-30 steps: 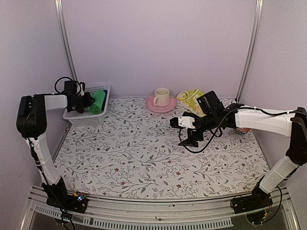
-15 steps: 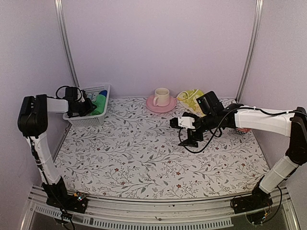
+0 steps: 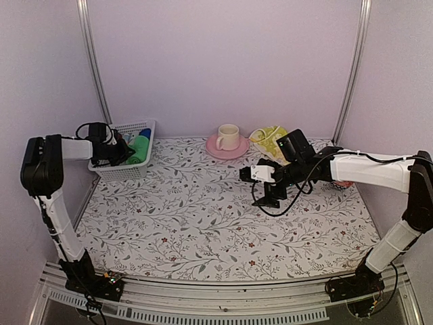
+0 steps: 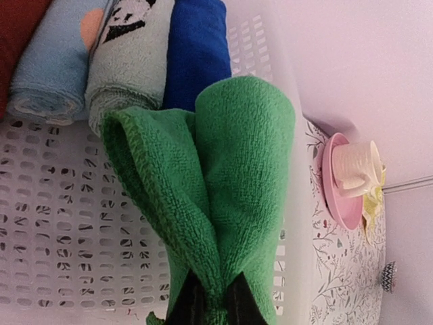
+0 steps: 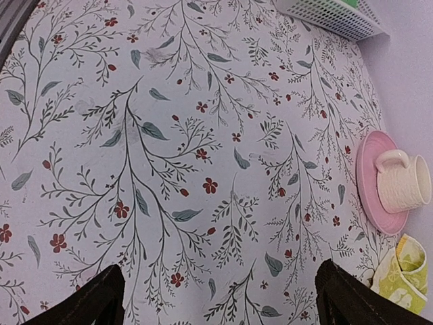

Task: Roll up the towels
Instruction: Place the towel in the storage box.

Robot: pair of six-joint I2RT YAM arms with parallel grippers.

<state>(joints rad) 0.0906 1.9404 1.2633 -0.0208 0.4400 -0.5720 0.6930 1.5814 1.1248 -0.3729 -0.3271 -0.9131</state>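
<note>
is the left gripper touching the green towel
Touching. The left wrist view shows the left gripper shut on the lower end of the green towel, with cloth pinched between the jaws.

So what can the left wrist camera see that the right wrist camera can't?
Only the left wrist view shows the left hand shut on the rolled green towel in the white basket, beside a pale blue roll, a panda-print roll and a deep blue roll. Only the right wrist view shows the right hand, open above the table. Both show the basket, the flowery table, the pink saucer with its cup, and a bit of the yellow towel.
</note>
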